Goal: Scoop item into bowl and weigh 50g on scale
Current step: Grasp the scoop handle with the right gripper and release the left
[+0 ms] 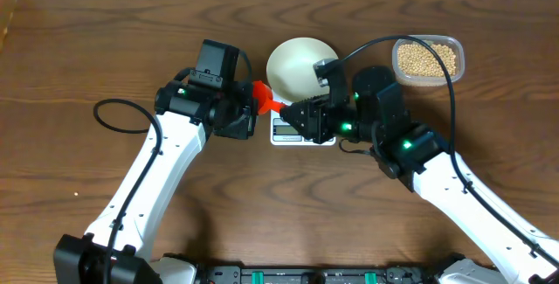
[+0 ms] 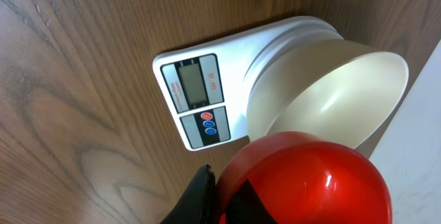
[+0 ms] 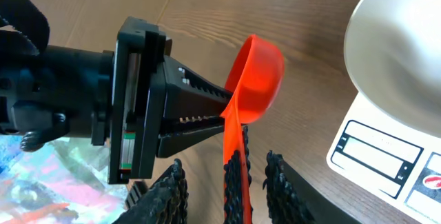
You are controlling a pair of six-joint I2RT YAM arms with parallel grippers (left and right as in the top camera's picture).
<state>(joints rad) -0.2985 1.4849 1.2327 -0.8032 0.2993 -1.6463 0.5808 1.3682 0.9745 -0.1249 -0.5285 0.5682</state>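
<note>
Overhead, both arms are meeting at mid-table, just in front of the bowl [image 1: 297, 61], which is sitting empty on the scale [image 1: 288, 133]; the clear tub [image 1: 456, 46] is lying well apart at the far right, and the beans [image 1: 425, 58] are all in it, none showing in the bowl; between the two grippers the red scoop [image 1: 263, 99] is hanging in the air, and this is looking like a hand-over.

In the right wrist view the left gripper [image 1: 253, 107] is pinching the scoop at its neck, fingers clenched on it; the right gripper [image 1: 293, 116] is straddling the handle, but whether those fingers are biting I cannot tell, since wood is showing on one side of the handle.

My read: the right one should be closing squarely on the handle, well back from the cup, before the left one is letting go; the cup should be staying level, because a thin plastic handle is likely to be swivelling in a loose pinch. After that it is a carry to the tub, passing close by the bowl, and brushing that bowl could be nudging it on the scale. The scale's display is too small to read.

Underneath, the table [image 1: 70, 57] is showing dark wood grain, flat and matte; a pale strip is running along its far edge, and a cardboard-coloured panel is showing beyond it in the right wrist view.
</note>
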